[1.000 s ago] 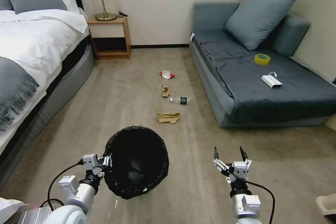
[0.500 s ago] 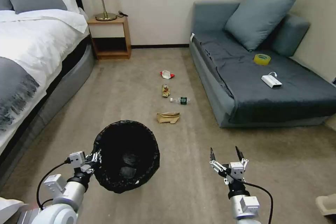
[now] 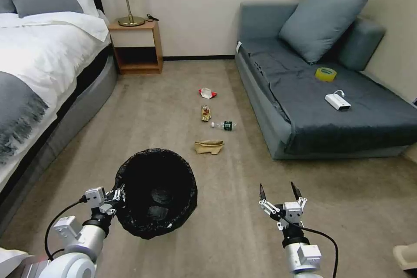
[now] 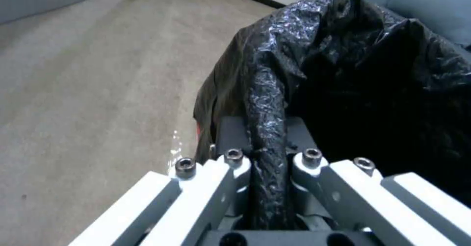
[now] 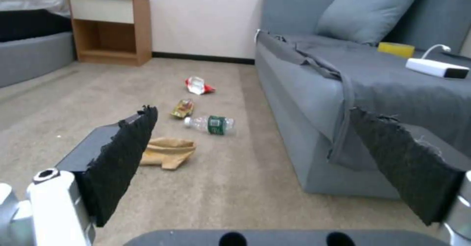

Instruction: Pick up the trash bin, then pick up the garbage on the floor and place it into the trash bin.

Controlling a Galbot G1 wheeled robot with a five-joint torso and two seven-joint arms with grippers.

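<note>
- Trash bin (image 3: pixel 155 193) w/ glossy black bag liner sits low in front of the robot, left of centre, held at its rim by the left gripper (image 3: pixel 116 196); mouth faces up toward the head cam, dark inside.
- Left gripper (image 4: pixel 267 146): jaws clamped narrow on the bagged rim; in the left wrist view the rolled black plastic runs straight between the two fingers (image 4: pixel 230 135).
- Right gripper (image 3: pixel 279 192) hangs over bare carpet (image 3: pixel 165 104), well apart from the bin and from the garbage; jaws spread wide, nothing between them. Black pads (image 5: pixel 125 154) frame the right wrist view w/ the litter beyond.
- Garbage lies on the carpet in a loose line ahead of the bin, btwn bed (image 3: pixel 39 61) and sofa (image 3: pixel 330 104):
  - brown paper bag (image 3: pixel 209 146) nearest, just past the bin, crumpled flat;
  - clear bottle w/ green label (image 3: pixel 224 125) next, on its side, closest of the four to the sofa front;
  - yellow-brown snack wrapper (image 3: pixel 205 113) just beside the bottle, on the bed side;
  - red-and-white wrapper (image 3: pixel 206 92) farthest off.
- No piece touches another; none is in the bin.
- On the sofa seat: yellow tape roll (image 3: pixel 325 73) and white box w/ cable (image 3: pixel 337 101), apart from each other.
</note>
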